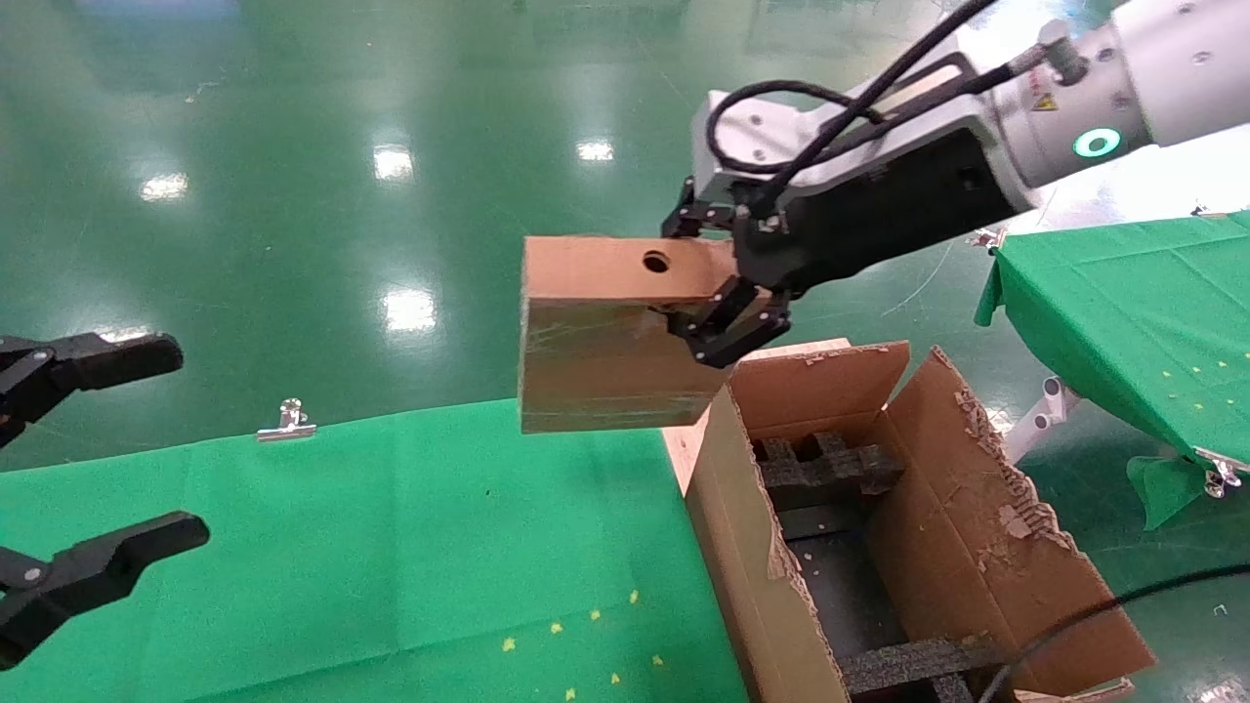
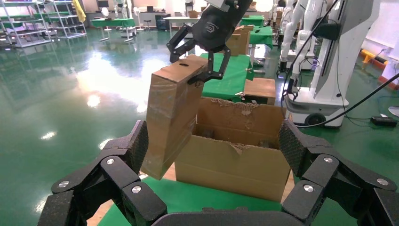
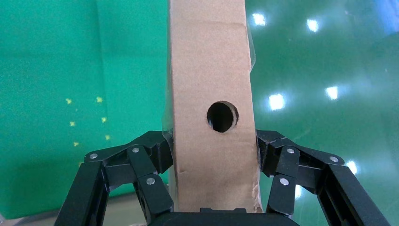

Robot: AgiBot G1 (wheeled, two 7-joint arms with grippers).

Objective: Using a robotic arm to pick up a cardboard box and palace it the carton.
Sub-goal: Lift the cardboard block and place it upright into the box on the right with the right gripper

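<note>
Now, your right pincer [image 1: 728, 283] is clamped on the cardboard box [image 1: 610, 347], holding it in the air beyond the far edge of the green-clothed bench [image 1: 391, 547] and just to the left of the carton [image 1: 879, 527], near its far left corner. The fingers [image 3: 150, 162] press both broad faces at the end nearest the round hole [image 3: 222, 116]; grip looks square in the right wrist view. The box hangs from that grasp with its narrow holed edge uppermost and its taped, shiny broad face toward the head camera; its long axis runs out away from the wrist, and in the left wrist view it tips downward, lower end swinging toward your left side. To do this step well, carry it rightward over the carton mouth, clear the torn upright flaps [image 1: 986, 459] before you descend, and line the long axis with the carton's length so it settles among the black foam inserts [image 1: 830, 469] rather than catching an edge. Left pincer [image 1: 93, 469] sits parked at the left edge, fingers spread and holding nothing.
</note>
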